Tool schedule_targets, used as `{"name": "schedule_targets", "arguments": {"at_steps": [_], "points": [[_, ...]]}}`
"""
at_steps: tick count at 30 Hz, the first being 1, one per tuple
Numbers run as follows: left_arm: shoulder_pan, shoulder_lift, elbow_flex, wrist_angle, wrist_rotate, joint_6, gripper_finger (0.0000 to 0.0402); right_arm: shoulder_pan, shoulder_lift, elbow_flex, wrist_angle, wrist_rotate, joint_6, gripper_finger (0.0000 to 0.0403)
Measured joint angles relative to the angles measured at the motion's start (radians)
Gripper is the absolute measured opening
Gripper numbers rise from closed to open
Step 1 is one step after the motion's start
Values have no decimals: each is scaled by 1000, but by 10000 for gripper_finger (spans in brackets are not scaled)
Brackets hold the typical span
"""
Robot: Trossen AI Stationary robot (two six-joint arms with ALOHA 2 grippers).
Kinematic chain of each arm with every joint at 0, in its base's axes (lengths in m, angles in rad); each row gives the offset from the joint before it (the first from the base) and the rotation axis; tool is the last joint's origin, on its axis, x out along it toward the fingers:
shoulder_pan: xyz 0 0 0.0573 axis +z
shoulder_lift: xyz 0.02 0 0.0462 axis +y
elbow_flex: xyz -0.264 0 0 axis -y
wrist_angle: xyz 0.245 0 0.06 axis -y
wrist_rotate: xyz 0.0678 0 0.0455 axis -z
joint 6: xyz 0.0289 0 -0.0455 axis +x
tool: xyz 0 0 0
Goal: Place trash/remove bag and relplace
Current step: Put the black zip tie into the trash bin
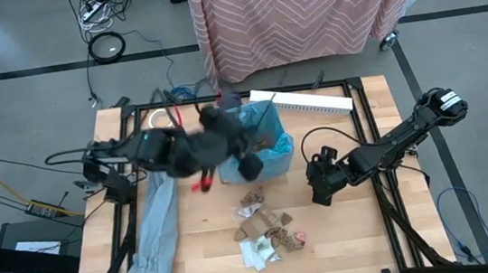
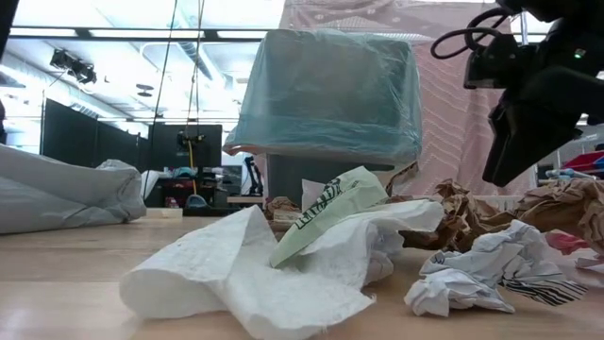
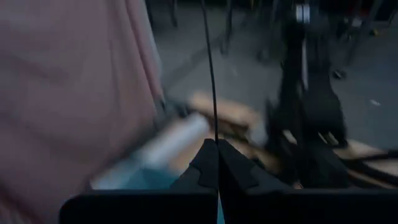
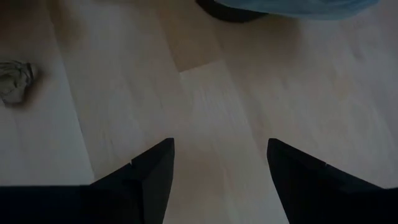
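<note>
The blue bag lines the small dark bin, which stands toward the table's far side; in the low view the bag drapes over the bin's outside. The trash, crumpled brown and white scraps, lies on the table nearer than the bin and fills the low view's foreground. My left gripper reaches in from the left over the bin's far-left rim, shut. My right gripper hovers open above bare wood right of the trash, touching nothing. My left gripper is shut with its fingers pressed together, pointing level toward the table's far side. A thin sliver of blue film shows in the seam between them, and more blue lies just below. Which part of the bag this is stays hidden by the gripper.
A pale grey plastic bag lies along the table's left side. A white strip rests at the far edge, with a pink patterned cloth hanging beyond. Black frame rails border the table. One stray scrap lies near my right gripper.
</note>
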Motion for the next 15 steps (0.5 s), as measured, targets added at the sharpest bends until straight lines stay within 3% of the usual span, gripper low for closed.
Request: {"name": "schedule_targets", "arguments": {"at_steps": [3, 6, 10, 15], "points": [[56, 3, 0, 206, 11, 266, 2, 0, 0, 0, 8, -1, 1, 242], [112, 14, 0, 353, 81, 402, 2, 0, 0, 0, 10, -1, 21, 242], [171, 10, -73, 452, 169, 417, 3, 0, 0, 0, 10, -4, 78, 242], [188, -29, -256, 622, 266, 396, 3, 0, 0, 0, 9, -10, 123, 242]]}}
